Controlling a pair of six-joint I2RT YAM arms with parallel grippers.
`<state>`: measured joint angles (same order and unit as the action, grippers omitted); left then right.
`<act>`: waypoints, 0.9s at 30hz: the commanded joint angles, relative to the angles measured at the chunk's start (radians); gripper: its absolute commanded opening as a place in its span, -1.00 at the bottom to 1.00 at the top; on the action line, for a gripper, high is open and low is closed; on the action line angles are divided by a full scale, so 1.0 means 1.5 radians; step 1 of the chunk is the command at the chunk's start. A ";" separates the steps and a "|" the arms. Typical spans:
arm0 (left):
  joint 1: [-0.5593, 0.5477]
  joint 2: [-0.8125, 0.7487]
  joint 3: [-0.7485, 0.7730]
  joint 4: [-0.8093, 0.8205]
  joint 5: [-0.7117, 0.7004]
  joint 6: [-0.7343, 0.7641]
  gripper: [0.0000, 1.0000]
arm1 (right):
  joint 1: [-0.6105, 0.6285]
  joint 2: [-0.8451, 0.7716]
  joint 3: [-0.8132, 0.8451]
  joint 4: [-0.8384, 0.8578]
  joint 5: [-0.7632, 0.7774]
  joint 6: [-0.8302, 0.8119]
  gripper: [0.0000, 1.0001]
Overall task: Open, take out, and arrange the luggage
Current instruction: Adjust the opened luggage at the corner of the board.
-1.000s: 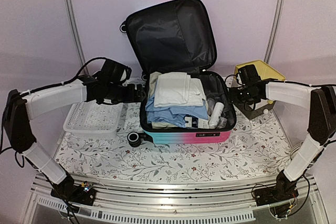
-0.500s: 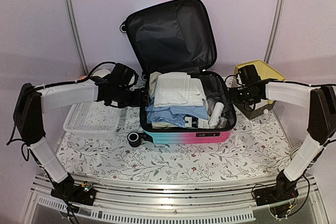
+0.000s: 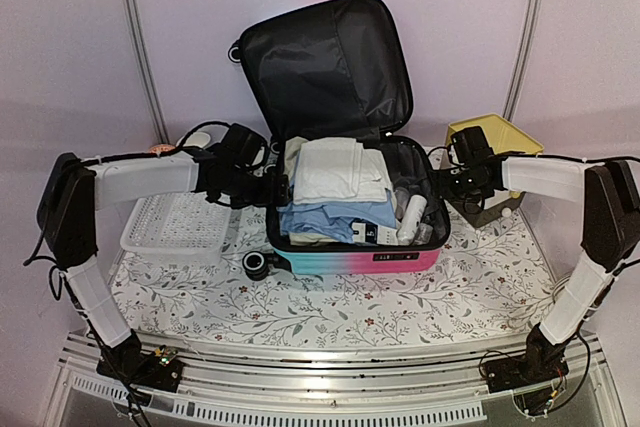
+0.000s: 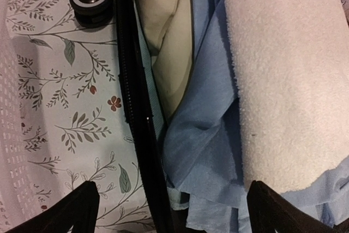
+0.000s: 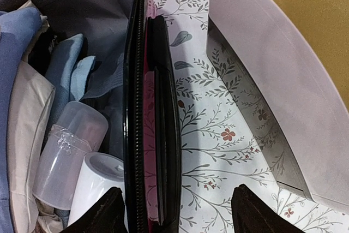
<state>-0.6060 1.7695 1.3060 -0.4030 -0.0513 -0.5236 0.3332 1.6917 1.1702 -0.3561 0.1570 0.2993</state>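
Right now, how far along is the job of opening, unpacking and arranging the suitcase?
Done: the suitcase lies flat with its lid raised. In hand: the left gripper and right gripper hang open at its two side rims, holding nothing. Left: the white towel, blue cloth and bottles lie inside, so taking out and arranging has not begun.

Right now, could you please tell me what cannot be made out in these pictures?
- Top view: whatever lies beneath the white towel and blue garment in the luggage, covered by them.
- Top view: yellow-topped box, partly hidden by the right arm.
- Right wrist view: white bottle, cut off by the bottom edge.
- Top view: front label print, too small.
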 commanded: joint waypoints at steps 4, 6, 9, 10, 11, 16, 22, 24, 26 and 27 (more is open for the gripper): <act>-0.007 0.014 0.027 0.007 0.023 0.014 0.91 | -0.003 0.013 0.016 -0.001 -0.002 0.003 0.40; -0.007 0.016 0.025 0.008 0.022 0.014 0.89 | -0.003 0.015 0.015 0.000 -0.002 0.003 0.40; -0.005 0.021 0.025 0.007 0.018 0.007 0.84 | -0.002 0.018 0.015 0.000 0.000 0.003 0.38; -0.004 0.022 0.026 0.006 0.016 0.006 0.81 | -0.003 0.019 0.015 0.000 0.000 0.004 0.38; -0.003 0.023 0.027 0.005 0.015 0.004 0.79 | -0.002 0.019 0.016 0.001 0.001 0.004 0.38; 0.000 0.025 0.027 0.006 0.013 0.001 0.73 | -0.003 0.023 0.020 0.000 0.001 0.004 0.38; 0.014 0.037 0.036 0.001 0.013 -0.008 0.55 | -0.003 0.028 0.021 -0.003 0.000 0.005 0.38; 0.016 0.042 0.042 -0.010 0.001 -0.013 0.44 | -0.003 0.030 0.021 -0.005 0.002 0.006 0.38; 0.015 0.044 0.047 -0.022 -0.016 -0.018 0.30 | -0.003 0.033 0.021 -0.010 0.007 0.006 0.35; 0.015 0.044 0.045 -0.024 -0.021 -0.019 0.22 | -0.003 0.035 0.021 -0.012 0.012 0.008 0.34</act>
<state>-0.5907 1.8198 1.3460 -0.4099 -0.0433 -0.5377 0.3332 1.7218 1.1713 -0.3569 0.1574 0.2993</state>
